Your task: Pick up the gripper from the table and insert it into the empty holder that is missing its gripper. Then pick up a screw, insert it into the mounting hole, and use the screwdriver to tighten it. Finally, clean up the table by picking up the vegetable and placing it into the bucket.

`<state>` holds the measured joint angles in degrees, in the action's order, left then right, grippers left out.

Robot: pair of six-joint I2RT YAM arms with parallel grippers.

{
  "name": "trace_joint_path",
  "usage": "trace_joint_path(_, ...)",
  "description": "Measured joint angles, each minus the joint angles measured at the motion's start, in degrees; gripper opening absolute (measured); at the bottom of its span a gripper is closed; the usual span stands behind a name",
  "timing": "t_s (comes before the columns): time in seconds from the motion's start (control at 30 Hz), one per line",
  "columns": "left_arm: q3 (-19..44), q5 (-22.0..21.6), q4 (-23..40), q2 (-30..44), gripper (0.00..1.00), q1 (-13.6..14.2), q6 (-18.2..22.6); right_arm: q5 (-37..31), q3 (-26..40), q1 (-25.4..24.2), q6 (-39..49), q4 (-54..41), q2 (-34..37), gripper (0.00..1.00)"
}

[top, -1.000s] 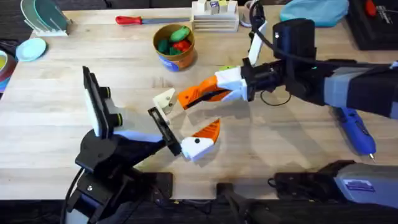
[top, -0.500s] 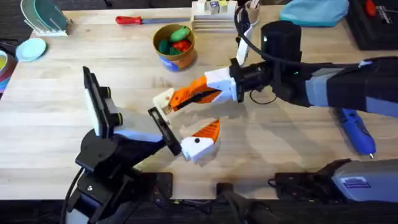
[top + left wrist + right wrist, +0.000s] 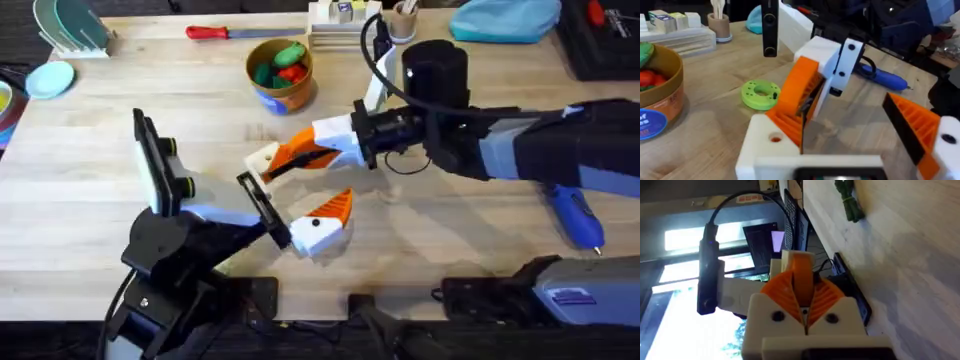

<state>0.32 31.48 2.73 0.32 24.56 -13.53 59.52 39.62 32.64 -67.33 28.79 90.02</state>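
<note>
My right gripper (image 3: 287,158) is shut on the small orange ribbed gripper (image 3: 796,95), held against the plain white holder (image 3: 263,160) on my left arm. The holder's mounting hole shows on the holder (image 3: 765,150). My left gripper (image 3: 295,195) stands open, its other finger (image 3: 325,225) white with an orange wedge. The blue screwdriver (image 3: 577,215) lies at the right of the table. The bucket (image 3: 285,97) with toy vegetables stands at the back centre. The dark green vegetable (image 3: 850,202) lies on the wood. A screw stands in the lime-green ring.
A lime-green ring (image 3: 760,95) lies just behind the holder. A red-handled screwdriver (image 3: 215,32) and a tray of small boxes (image 3: 345,25) sit along the back edge. A pen cup (image 3: 720,25) stands near the tray, and a blue cloth (image 3: 505,18) lies at the back right.
My right gripper has moved left with the orange gripper in it, from beside the holder to against it. The left arm has not moved.
</note>
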Motion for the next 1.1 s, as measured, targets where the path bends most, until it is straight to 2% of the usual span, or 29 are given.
trace_joint_path(0.33, -0.02, -1.47, 0.04, 0.0, 0.993, -0.2, -0.67, -1.09, 0.04, 0.83, -2.11, 6.74, 3.6, 0.007)
trace_joint_path(0.53, -0.02, -1.64, 0.02, 0.0, 0.993, -0.36, -0.66, -1.39, 0.07, 0.95, -2.81, 7.04, 3.65, 0.013)
trace_joint_path(0.67, -0.02, -1.62, 0.02, 0.0, 0.993, -0.38, -0.64, -1.26, 0.07, 0.86, -3.0, 7.02, 3.72, 0.097)
trace_joint_path(0.8, -0.02, -1.53, -0.01, 0.0, 0.993, -0.38, -0.53, -1.2, 0.07, 0.66, -2.99, 6.93, 3.87, 0.228)
trace_joint_path(1.1, -0.02, -1.46, -0.07, 0.0, 0.993, -0.31, -0.2, -0.49, 0.07, 0.12, -2.97, 6.72, 4.06, 0.307)
